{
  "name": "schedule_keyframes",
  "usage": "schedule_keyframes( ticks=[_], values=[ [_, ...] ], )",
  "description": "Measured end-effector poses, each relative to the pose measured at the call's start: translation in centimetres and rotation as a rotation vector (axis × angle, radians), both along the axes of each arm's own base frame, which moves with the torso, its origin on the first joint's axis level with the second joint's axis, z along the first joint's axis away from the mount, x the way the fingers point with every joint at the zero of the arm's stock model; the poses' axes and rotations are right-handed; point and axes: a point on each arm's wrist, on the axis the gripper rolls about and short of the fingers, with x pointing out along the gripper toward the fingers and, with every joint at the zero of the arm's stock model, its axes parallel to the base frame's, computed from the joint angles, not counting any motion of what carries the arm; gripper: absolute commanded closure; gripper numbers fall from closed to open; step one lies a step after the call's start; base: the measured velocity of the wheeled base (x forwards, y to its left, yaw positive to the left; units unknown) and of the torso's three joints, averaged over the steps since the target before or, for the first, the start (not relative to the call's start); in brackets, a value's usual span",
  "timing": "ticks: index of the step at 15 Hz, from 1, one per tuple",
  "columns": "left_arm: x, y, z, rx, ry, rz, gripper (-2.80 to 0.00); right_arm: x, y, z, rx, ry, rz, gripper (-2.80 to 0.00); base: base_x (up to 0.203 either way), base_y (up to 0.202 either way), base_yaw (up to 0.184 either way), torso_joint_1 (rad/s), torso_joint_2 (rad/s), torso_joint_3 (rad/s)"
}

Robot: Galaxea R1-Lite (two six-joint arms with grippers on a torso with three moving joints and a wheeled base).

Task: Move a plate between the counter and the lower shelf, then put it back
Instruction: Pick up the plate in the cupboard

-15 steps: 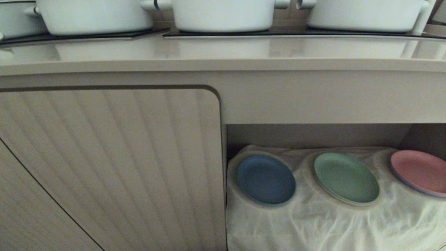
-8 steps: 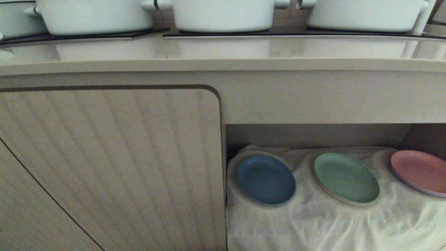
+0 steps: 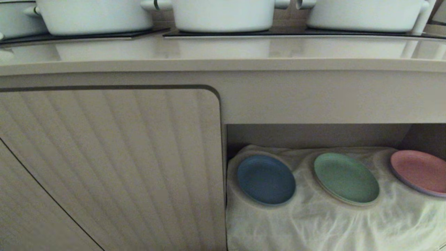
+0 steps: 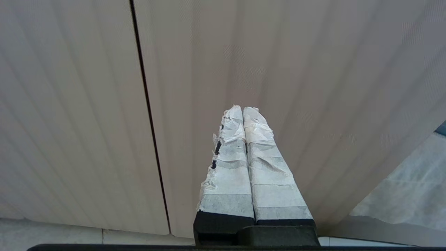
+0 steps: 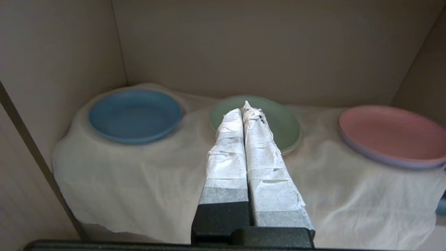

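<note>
Plate (image 5: pixel 135 115) on lower shelf (image 5: pixel 156 174), apart from closed, empty right end effector (image 5: pixel 246 106).

The small blue plate (image 3: pixel 266 179) lies flat on the lower shelf's (image 3: pixel 313 223) wrinkled white cloth, at its left end. The counter (image 3: pixel 223 52) runs above.

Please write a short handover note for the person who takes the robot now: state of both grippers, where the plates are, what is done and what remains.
Left gripper: shut, empty, parked facing the ribbed cabinet door.
Right gripper: shut, empty, in front of the lower shelf, pointing toward the green plate; it touches nothing.
The blue plate lies flat on the white cloth at the left end of the shelf, green plate in the middle, pink plate at the right.
The counter carries only white pots; no plate there.
Done: nothing visible yet. Left: grasp the blue plate, set it on the counter, then return it.
</note>
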Motion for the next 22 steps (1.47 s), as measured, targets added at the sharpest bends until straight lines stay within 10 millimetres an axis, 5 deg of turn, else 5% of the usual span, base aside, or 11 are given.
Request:
schedule_keyframes(
  ticks=[7,12,22],
  values=[
    [0.0,0.0,0.0,0.0,0.0,0.0,0.0,1.5,0.3,3.3,-0.028,0.077,0.126,0.0,0.0,0.0,0.0,0.0,0.0,0.0],
    [0.0,0.0,0.0,0.0,0.0,0.0,0.0,5.7,0.4,5.3,-0.069,0.213,0.187,0.0,0.0,0.0,0.0,0.0,0.0,0.0],
    [0.0,0.0,0.0,0.0,0.0,0.0,0.0,15.9,2.8,1.8,-0.065,0.614,0.44,0.0,0.0,0.0,0.0,0.0,0.0,0.0]
  ],
)
